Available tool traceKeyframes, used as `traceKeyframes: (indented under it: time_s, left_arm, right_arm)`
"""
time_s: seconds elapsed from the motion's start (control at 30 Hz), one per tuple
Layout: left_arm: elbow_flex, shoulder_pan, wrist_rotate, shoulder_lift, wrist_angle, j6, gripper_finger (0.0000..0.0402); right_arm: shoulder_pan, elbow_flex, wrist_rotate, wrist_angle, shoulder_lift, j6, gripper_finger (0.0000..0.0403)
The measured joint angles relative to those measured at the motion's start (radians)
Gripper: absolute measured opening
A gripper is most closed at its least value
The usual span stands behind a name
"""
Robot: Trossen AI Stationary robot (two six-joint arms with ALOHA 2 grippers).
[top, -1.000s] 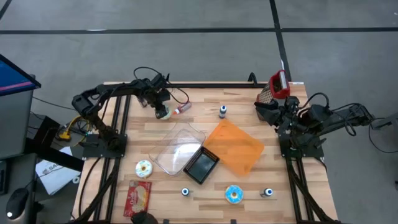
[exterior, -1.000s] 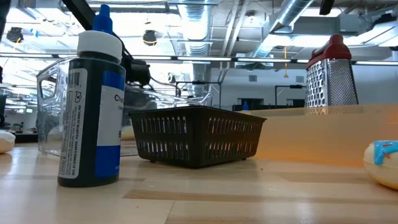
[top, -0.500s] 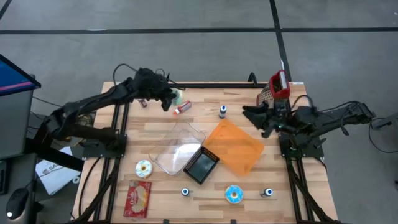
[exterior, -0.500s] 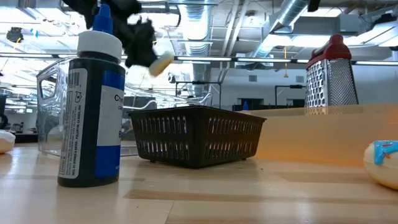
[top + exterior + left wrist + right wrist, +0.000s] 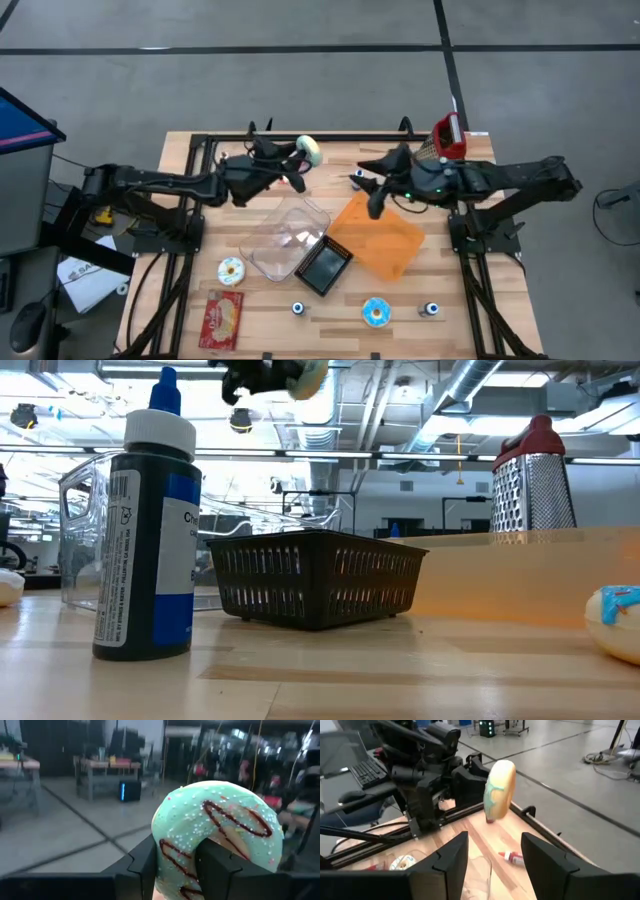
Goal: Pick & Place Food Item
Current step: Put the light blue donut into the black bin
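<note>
Note the left hand (image 5: 300, 158) — it pinches the green-iced donut (image 5: 310, 150) aloft, beyond the clear tub (image 5: 285, 235). The right hand (image 5: 372, 185) — fingers spread, empty — hovers right of that tub.

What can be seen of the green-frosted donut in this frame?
The donut is a ring with mint-green icing, white sprinkles and dark brown drizzle lines; its underside looks pale tan. It is held up in the air, edge-on, pinched in the left gripper, one finger passing through its hole. It hangs above the table's far edge, touching only that gripper. The right gripper is open and apart from it.
</note>
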Motion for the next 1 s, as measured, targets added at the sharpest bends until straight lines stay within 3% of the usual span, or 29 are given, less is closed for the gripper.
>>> traceKeyframes:
  time_s: [0.2, 0.53, 1.0]
  left_arm:
    - [0.072, -0.028, -0.017, 0.073, 0.056, 0.0, 0.0112]
    - [0.127, -0.034, 0.04, 0.096, 0.06, 0.022, 0.0112]
    - [0.129, -0.044, 0.068, 0.096, 0.06, -0.004, 0.0112]
  right_arm:
    - [0.0, 0.106, 0.002, -0.025, 0.121, -0.058, 0.0195]
    - [-0.014, 0.148, 0.101, -0.009, 0.142, -0.091, 0.0234]
    - [-0.068, 0.148, 0.039, 0.073, 0.147, -0.111, 0.0234]
